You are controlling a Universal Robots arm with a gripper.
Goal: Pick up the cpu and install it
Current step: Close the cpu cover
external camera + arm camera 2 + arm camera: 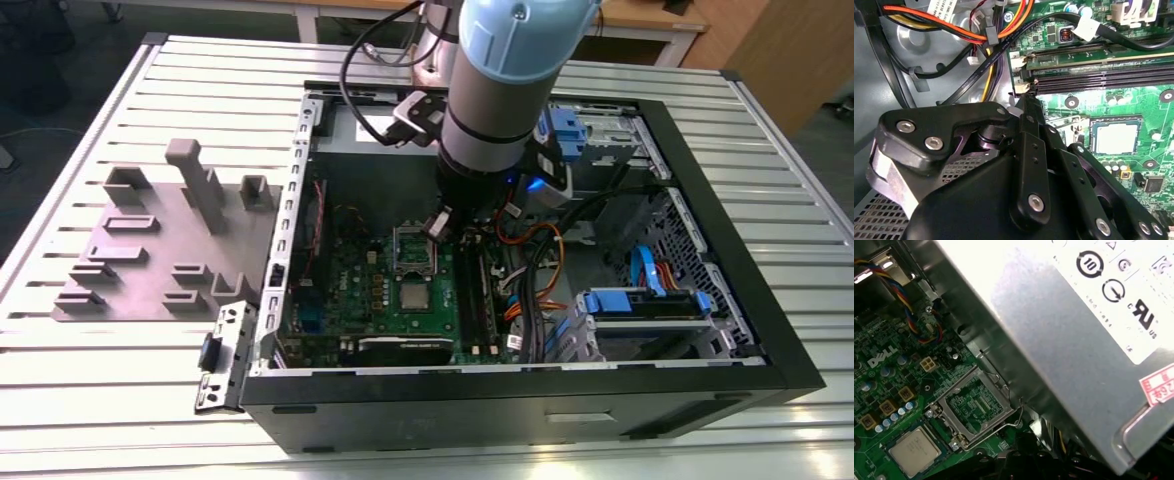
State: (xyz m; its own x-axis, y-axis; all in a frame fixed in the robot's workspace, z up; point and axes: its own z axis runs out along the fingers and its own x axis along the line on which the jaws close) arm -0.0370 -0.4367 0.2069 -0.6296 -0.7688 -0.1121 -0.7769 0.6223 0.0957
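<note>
The cpu (416, 297) lies flat on the green motherboard (350, 290), its pale metal top up; it also shows in the second wrist view (1116, 137) and the first wrist view (914, 451). Just beside it stands the socket frame (974, 407), its lid swung open so the green board shows through, with a thin wire lever along one edge. Dark memory slots (1104, 77) run along the board near the chip, and orange, yellow and black cables (979, 35) bundle past them. The grey power supply box (1079, 340) looms close over the socket in the first wrist view. All this sits inside the open black computer case (747, 330) on the slatted tabletop (120, 400). The tool (447, 228) hangs above the socket region, apart from the chip, holding nothing visible; its black linkage is fully shut.
</note>
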